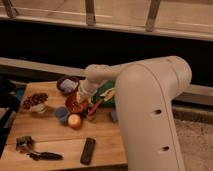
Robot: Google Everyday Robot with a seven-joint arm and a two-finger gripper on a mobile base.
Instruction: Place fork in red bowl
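Camera view: wooden worktop (55,135) seen from above, with the large white arm reaching across from the right edge toward the middle. Gripper (83,95) down at the red bowl (75,103), just over its right rim, near the centre of the worktop. Jaws hidden against the bowl, so cannot tell whether open or closed. Fork not made out anywhere; too small or covered by the gripper. Dark purplish bowl (67,84) just behind the red bowl, toward the far edge. White bowl of dark fruit (36,101) near the left edge. Small orange ball (74,121) just in front of the red bowl. Black remote (88,150) by the near edge. Black-handled tool (39,153) at the near left corner. Red-handled utensil (93,108) beside the bowl's right side.
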